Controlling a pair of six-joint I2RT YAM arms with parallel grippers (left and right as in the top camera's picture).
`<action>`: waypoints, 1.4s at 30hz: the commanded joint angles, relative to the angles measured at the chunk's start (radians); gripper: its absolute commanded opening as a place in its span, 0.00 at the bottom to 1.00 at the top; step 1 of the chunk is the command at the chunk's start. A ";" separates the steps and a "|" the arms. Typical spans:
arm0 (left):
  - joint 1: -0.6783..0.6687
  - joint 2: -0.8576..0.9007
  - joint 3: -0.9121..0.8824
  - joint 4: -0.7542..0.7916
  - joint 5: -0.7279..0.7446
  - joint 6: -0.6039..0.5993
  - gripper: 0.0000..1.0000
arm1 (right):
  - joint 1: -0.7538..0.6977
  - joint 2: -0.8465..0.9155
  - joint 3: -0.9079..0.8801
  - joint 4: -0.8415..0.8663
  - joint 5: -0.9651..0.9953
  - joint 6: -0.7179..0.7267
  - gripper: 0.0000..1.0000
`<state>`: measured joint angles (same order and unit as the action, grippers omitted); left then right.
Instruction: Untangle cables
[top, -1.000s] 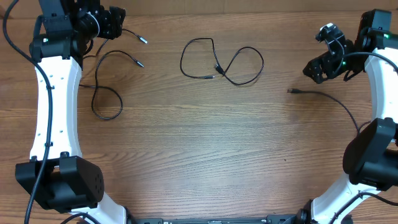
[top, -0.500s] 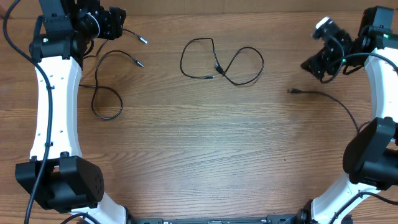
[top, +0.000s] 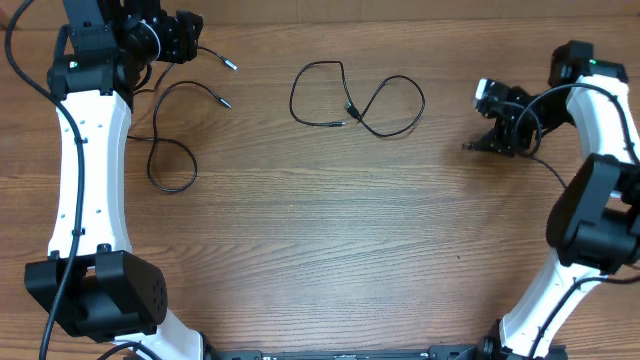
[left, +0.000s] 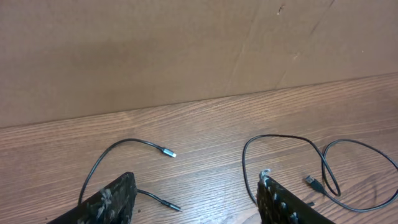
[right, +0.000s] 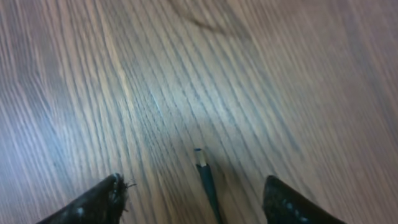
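**A:** Which step are we on?

**B:** Reaching for a grab. I have the right gripper (right: 191, 182) low over the plug (top: 468, 147) of the right cable (right: 210, 193). Its jaws stand apart and straddle the tip without touching it, so nothing is held.

**A:** Where are the cables?

**B:** All flat on the table (top: 320, 250). The right cable runs from mid-right off under my right arm. The mid cable (top: 347, 103) lies far centre in a figure-eight that crosses itself. The left cable (top: 194, 165) is far left, with one loop and both ends loose.

**A:** Next move?

**B:** My call is to drop a touch and pinch just behind the plug. The cord is thin, so I need to be centred or it slips out. The figure-eight looks like the real tangle left.

**A:** Arm poses?

**B:** The right arm is bent in from the right edge, wrist tipped down at the table. The left arm is parked far left, and the left gripper (left: 196, 196) hangs above the wood, facing the cables, jaws apart and empty.
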<state>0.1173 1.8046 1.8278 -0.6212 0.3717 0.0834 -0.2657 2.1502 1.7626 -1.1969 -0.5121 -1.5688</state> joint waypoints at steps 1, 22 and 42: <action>-0.013 -0.036 0.016 -0.002 0.014 -0.010 0.62 | 0.002 0.021 0.003 0.002 -0.022 -0.037 0.63; -0.014 -0.035 0.016 -0.010 0.015 -0.013 0.64 | 0.003 0.162 0.003 0.035 -0.044 -0.063 0.04; -0.015 -0.035 0.016 -0.010 0.015 -0.020 0.64 | 0.002 0.164 0.003 0.067 -0.003 -0.056 0.43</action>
<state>0.1108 1.8046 1.8278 -0.6323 0.3717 0.0780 -0.2657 2.3035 1.7622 -1.1339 -0.5262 -1.6241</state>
